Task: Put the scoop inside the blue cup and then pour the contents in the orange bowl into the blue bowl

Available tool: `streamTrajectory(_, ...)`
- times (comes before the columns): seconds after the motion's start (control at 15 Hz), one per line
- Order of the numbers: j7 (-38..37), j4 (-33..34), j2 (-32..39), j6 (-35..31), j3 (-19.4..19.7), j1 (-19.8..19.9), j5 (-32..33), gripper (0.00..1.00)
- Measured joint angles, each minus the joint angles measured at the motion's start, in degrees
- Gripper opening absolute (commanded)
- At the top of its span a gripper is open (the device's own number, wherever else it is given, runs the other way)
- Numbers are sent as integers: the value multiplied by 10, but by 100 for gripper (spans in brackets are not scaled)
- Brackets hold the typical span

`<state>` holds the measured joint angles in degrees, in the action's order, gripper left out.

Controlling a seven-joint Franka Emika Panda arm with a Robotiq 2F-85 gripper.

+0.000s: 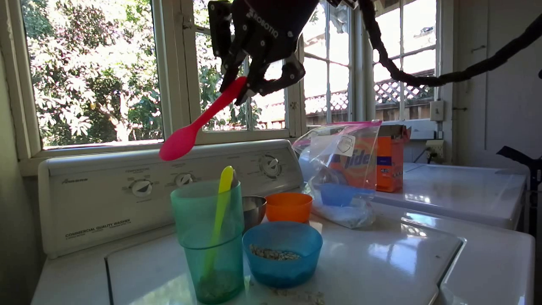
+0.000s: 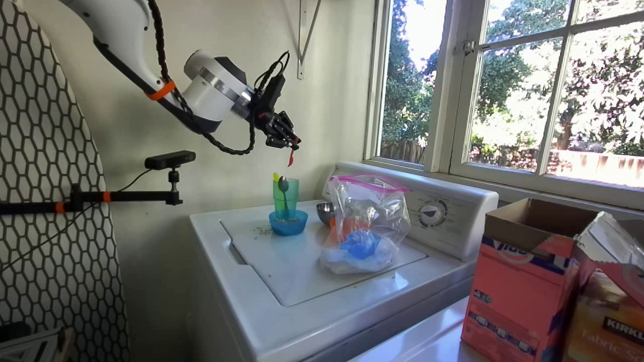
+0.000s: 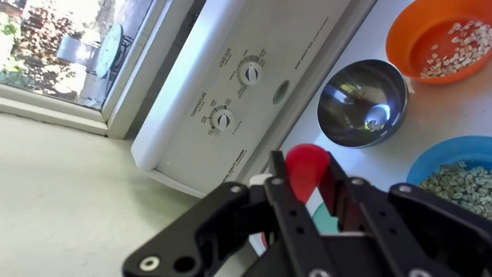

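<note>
My gripper (image 1: 234,90) is shut on the handle end of the red-pink scoop (image 1: 211,113), which slants down with its head lowest. It hangs above the blue cup (image 1: 186,220), touching nothing below. In the wrist view the handle end shows between the fingertips, and a teal bit of the cup shows under them. Upright in the cup lean a yellow utensil (image 1: 219,216) and a metal spoon (image 2: 283,185). The blue bowl (image 1: 284,271), close beside the cup, has oat-like flakes inside. Farther back is the orange bowl (image 3: 407,42), with flakes along one side.
Beside the orange bowl sits a metal bowl (image 3: 346,115) with a few flakes. A clear zip bag (image 2: 372,211) with something blue stands nearby. Loose flakes (image 2: 261,231) lie on the washer lid. The control panel (image 1: 106,212) rises behind; a Tide box (image 1: 389,169) stands farther off.
</note>
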<state>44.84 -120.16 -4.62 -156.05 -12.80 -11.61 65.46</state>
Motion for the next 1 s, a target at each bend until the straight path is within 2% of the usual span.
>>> streamTrajectory(0.33,72,28,25,42,-8,-5,39,6)
streamTrajectory(0.67,144,33,48,60,-10,-10,40,6)
streamTrajectory(1.0,185,33,82,69,-18,-17,39,6)
